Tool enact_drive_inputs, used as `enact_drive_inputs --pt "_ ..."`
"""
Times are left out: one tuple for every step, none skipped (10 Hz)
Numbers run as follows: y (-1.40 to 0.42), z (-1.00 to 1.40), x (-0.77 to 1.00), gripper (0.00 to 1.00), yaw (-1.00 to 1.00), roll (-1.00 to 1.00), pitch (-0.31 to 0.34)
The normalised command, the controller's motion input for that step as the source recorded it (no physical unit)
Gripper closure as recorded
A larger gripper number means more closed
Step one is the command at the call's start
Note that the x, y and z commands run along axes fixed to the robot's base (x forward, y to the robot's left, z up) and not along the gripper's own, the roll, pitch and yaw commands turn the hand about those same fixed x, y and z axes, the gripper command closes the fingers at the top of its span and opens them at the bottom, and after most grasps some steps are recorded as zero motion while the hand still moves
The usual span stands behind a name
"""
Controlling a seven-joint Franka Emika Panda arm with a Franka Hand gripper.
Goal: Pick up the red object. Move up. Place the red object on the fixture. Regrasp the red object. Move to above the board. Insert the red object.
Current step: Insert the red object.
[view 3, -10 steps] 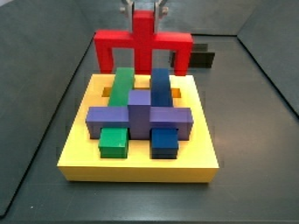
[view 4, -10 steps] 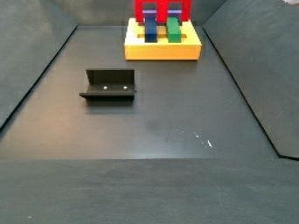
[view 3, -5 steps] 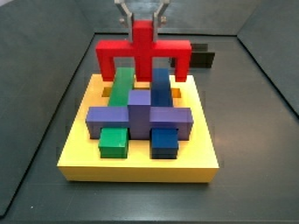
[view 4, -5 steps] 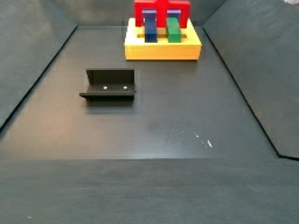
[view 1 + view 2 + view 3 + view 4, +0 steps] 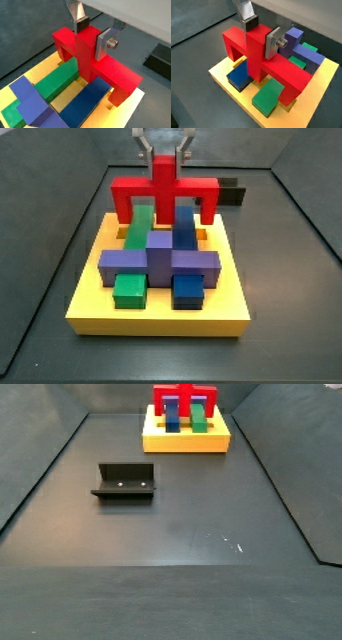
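The red object (image 5: pixel 163 188) is an arch with a top stub, and it hangs over the far end of the yellow board (image 5: pixel 160 323). Its three legs straddle the green bar (image 5: pixel 138 224) and the blue bar (image 5: pixel 183 224), with the leg tips close to the board's top. My gripper (image 5: pixel 163 156) comes down from above and is shut on the stub, as both wrist views show (image 5: pixel 93 36) (image 5: pixel 262 36). The red object (image 5: pixel 185 399) and the board (image 5: pixel 186 444) sit at the far end in a side view. The fixture (image 5: pixel 124 481) stands empty on the floor.
A purple cross block (image 5: pixel 160 258) lies across the board's middle, with the near ends of the green (image 5: pixel 128 288) and blue (image 5: pixel 189 288) bars in front of it. The fixture (image 5: pixel 233 196) shows just behind the red object's leg. Grey walls enclose the dark floor (image 5: pixel 187 534).
The red object has come down a little with the gripper, so its legs now reach closer to the board's far end. The grip on the stub is unchanged.
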Motion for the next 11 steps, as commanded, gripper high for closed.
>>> enact_drive_inputs --pt "0.0 0.14 0.0 1.0 0.0 0.01 0.044" --pt "0.0 0.02 -0.05 1.0 0.0 0.14 0.033" --pt "0.0 0.0 -0.02 1.0 0.01 0.17 0.004" --pt "0.0 -0.19 0.0 1.0 0.05 0.2 0.0" --pt "-0.03 0.0 0.0 1.0 0.05 0.11 0.0" --pt "0.0 0.0 -0.03 1.0 0.05 0.13 0.0" --pt "0.0 -0.08 -0.01 1.0 0.04 0.14 0.0" --pt "-0.03 -0.14 0.0 1.0 0.07 0.15 0.0" --pt "-0.02 -0.29 0.07 1.0 0.1 0.14 -0.016" --pt "-0.01 -0.37 0.0 1.0 0.09 0.17 -0.047" --pt "-0.03 -0.39 0.0 1.0 0.08 0.15 -0.056"
